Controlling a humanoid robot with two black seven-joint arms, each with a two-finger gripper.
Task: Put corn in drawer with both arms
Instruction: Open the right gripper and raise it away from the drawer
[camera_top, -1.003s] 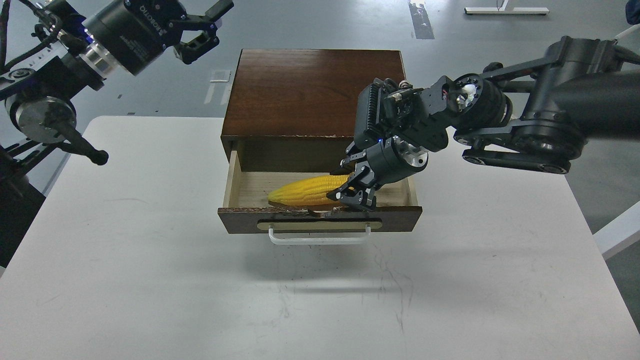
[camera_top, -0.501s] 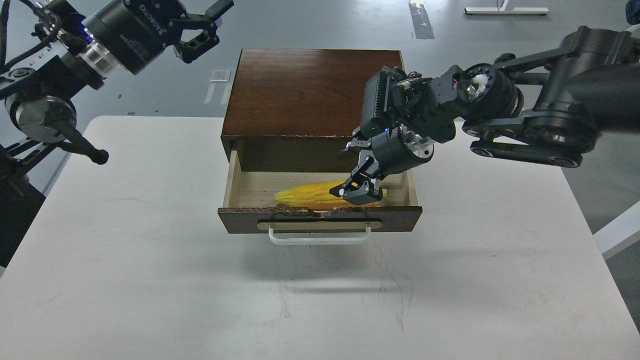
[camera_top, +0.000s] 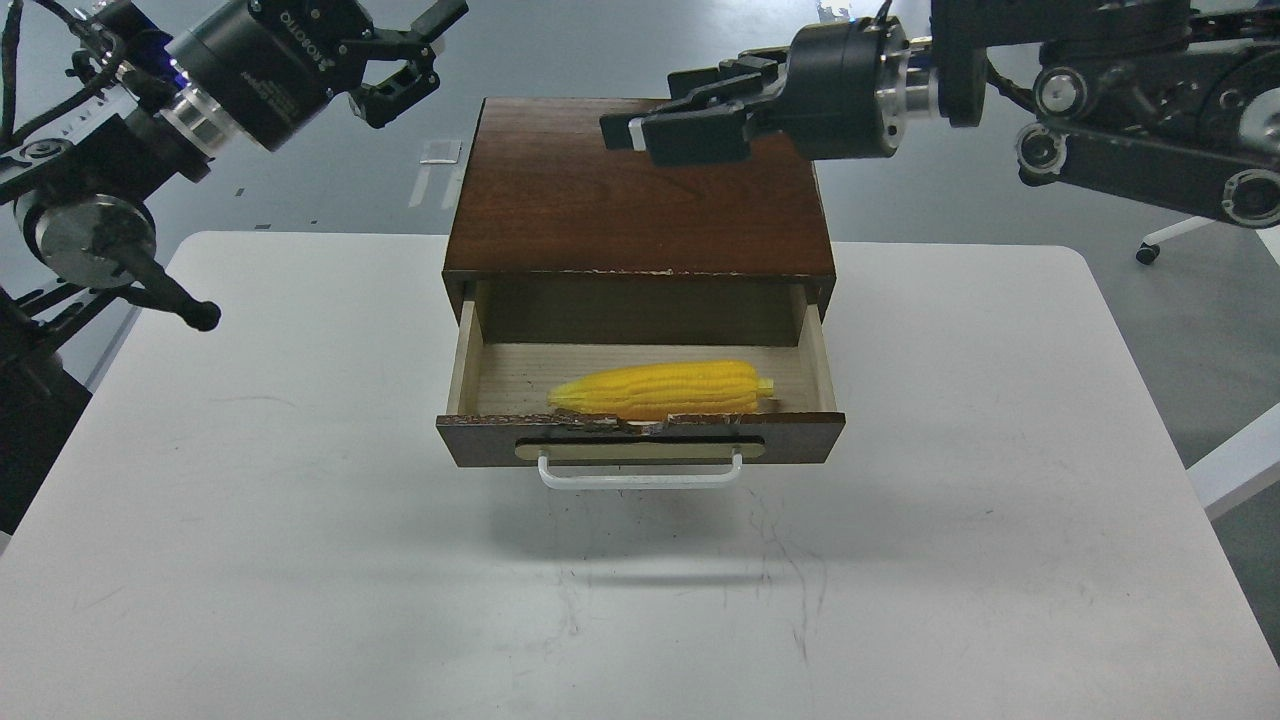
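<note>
Corn (camera_top: 662, 390) lies in open drawer (camera_top: 640, 438). Left hand (camera_top: 405, 58) spread, empty. Right hand (camera_top: 640, 128) empty; gap unclear.

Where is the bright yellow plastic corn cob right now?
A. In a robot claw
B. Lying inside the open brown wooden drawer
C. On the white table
B: the bright yellow plastic corn cob lies on the pale floor of the open brown wooden drawer, with neither gripper touching it.
</note>
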